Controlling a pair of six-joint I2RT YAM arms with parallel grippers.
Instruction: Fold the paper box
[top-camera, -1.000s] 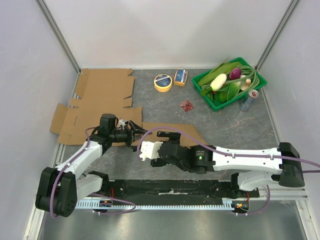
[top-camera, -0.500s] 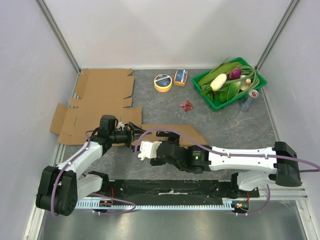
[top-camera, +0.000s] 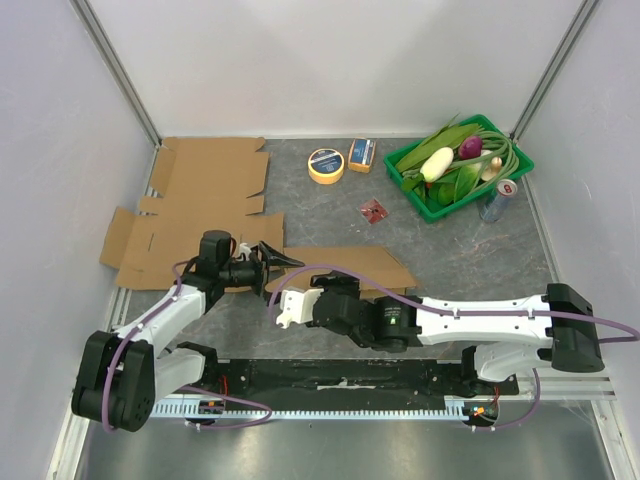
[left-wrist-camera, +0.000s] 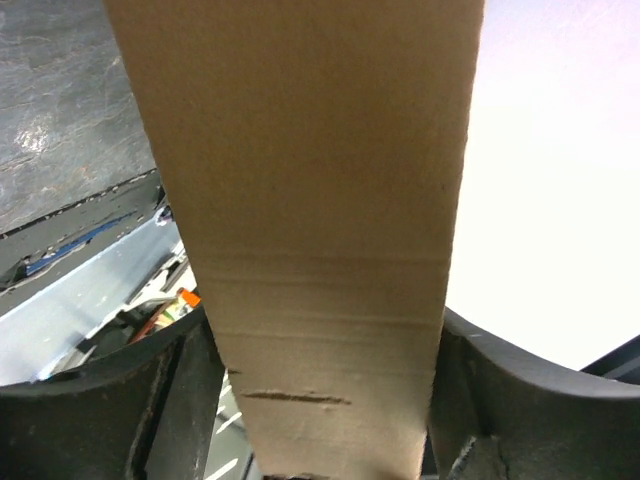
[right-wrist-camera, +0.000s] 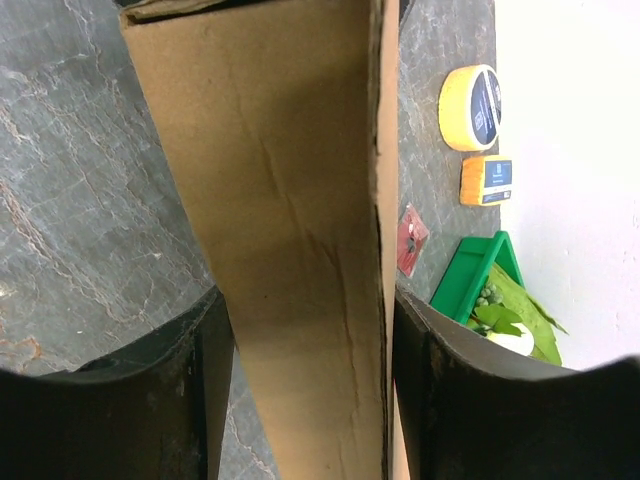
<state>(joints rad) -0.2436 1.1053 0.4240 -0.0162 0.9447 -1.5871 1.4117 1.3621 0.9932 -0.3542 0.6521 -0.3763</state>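
The flattened brown cardboard box (top-camera: 355, 266) is held up above mid-table. My left gripper (top-camera: 264, 262) holds that left end; in the left wrist view the cardboard (left-wrist-camera: 310, 200) fills the gap between the fingers (left-wrist-camera: 150, 400). My right gripper (top-camera: 322, 292) holds the near edge; in the right wrist view the cardboard (right-wrist-camera: 290, 230) runs between the dark fingers (right-wrist-camera: 150, 390) and touches both, with a second layer's edge on the right.
A second flat cardboard blank (top-camera: 205, 195) lies at the far left. At the back are a yellow tape roll (top-camera: 325, 165), a small orange box (top-camera: 362, 154), a red packet (top-camera: 374, 210), a green vegetable basket (top-camera: 430, 212) and a can (top-camera: 497, 200).
The box's left end has stayed off the table in my left gripper. My right gripper has shifted a little left along the near edge.
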